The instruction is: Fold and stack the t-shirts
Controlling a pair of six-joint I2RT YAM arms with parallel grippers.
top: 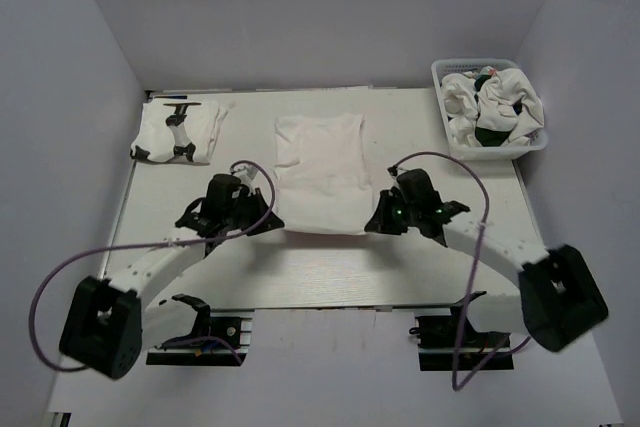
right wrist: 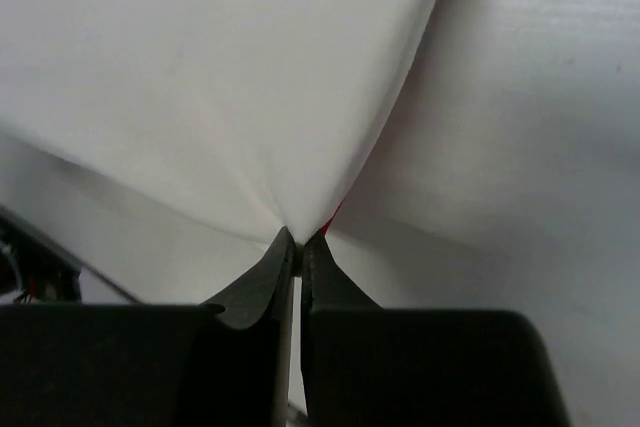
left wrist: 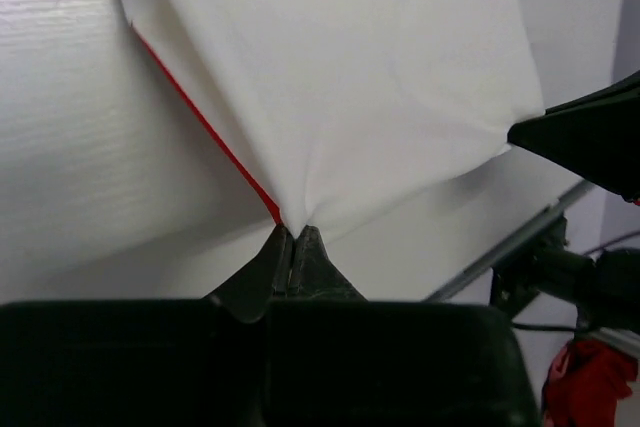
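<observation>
A white t-shirt [top: 320, 172], folded into a rectangle, lies in the middle of the table, plain side up. A thin red edge of its print shows underneath in the left wrist view [left wrist: 210, 132]. My left gripper [top: 272, 219] is shut on its near left corner [left wrist: 292, 227]. My right gripper [top: 372, 221] is shut on its near right corner [right wrist: 298, 239]. Both corners are pulled into taut creases. A folded t-shirt with dark print [top: 178, 132] lies at the far left. More crumpled t-shirts [top: 490, 107] fill the basket.
A white lattice basket [top: 440, 82] stands at the far right corner. White walls enclose the table on the left, back and right. The arm bases and cables sit along the near edge.
</observation>
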